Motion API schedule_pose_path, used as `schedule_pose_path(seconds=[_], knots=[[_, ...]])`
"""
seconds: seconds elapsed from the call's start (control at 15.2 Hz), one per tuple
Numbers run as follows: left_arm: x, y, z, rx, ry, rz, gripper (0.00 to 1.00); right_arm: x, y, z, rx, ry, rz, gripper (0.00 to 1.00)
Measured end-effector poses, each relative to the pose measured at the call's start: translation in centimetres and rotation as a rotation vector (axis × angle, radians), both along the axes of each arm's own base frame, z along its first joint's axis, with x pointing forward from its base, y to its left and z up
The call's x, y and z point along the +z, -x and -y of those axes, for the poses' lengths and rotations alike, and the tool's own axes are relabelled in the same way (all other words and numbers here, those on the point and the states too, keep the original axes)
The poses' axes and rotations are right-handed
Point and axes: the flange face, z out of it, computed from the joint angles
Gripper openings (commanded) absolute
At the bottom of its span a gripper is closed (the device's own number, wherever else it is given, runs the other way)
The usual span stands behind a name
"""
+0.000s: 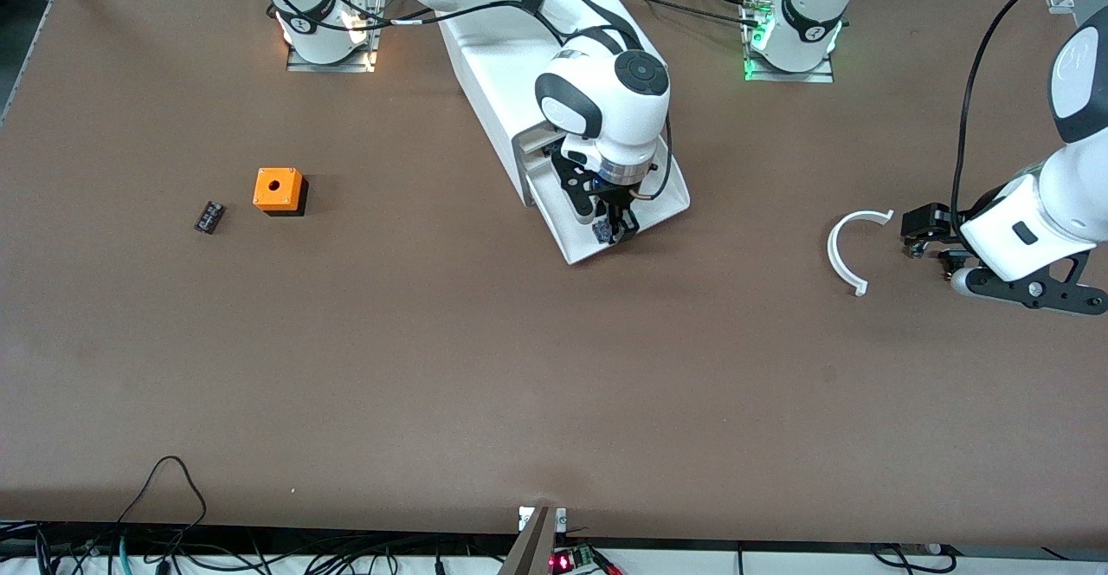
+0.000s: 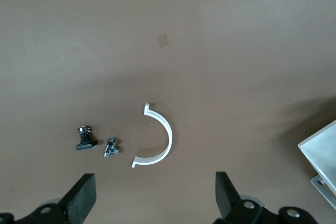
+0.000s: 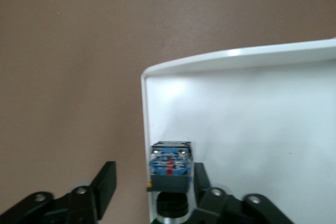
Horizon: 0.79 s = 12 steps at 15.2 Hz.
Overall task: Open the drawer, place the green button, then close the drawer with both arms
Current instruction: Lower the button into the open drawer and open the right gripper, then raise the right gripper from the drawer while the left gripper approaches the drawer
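The white cabinet (image 1: 485,64) lies mid-table with one drawer (image 1: 677,203) pulled out toward the front camera. My right gripper (image 1: 611,230) is down in the drawer's front corner, open. The button (image 1: 601,230) lies in the drawer between the fingers. In the right wrist view the button (image 3: 170,167) shows its grey-blue base and black body, against the drawer's side wall (image 3: 236,55). My right gripper (image 3: 154,184) straddles that wall, with a gap on one side of the button. My left gripper (image 1: 922,230) (image 2: 155,203) waits open and empty over the table.
A white half ring (image 1: 844,250) (image 2: 160,142) lies beside the left gripper, with two small black and silver parts (image 2: 85,137) (image 2: 111,147) next to it. An orange box with a hole (image 1: 279,190) and a small black part (image 1: 209,216) lie toward the right arm's end.
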Motion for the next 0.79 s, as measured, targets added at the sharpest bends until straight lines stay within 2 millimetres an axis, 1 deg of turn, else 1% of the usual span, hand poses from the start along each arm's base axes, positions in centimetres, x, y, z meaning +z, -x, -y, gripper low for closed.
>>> schedule_pose_path(seconds=[0.13, 0.26, 0.33, 0.46, 0.59, 0.72, 0.79], knots=[[0.0, 0.0, 0.2, 0.012, 0.017, -0.002, 1.0, 1.9, -0.8, 0.2, -0.011, -0.025, 0.019, 1.0], [-0.1, 0.0, 0.6, 0.068, 0.042, -0.001, 1.0, 4.2, -2.1, 1.1, -0.025, -0.055, 0.03, 1.0], [-0.1, 0.0, 0.9, 0.117, 0.057, 0.004, 1.0, 5.4, -3.0, 1.8, -0.024, -0.073, 0.026, 1.0], [-0.6, -0.1, 1.9, 0.219, 0.085, 0.006, 1.0, 7.6, -5.2, 3.9, -0.013, -0.104, 0.018, 1.0], [-2.1, -0.6, 3.1, 0.281, 0.096, 0.033, 1.0, 9.7, -8.0, 6.7, 0.012, -0.139, 0.001, 1.0], [-4.6, -1.0, 4.9, 0.348, 0.102, 0.052, 1.0, 10.9, -10.8, 9.9, 0.064, -0.157, -0.012, 1.0], [-6.3, -1.0, 6.3, 0.395, 0.106, 0.06, 1.0, 11.1, -12.0, 11.3, 0.105, -0.152, -0.011, 1.0]])
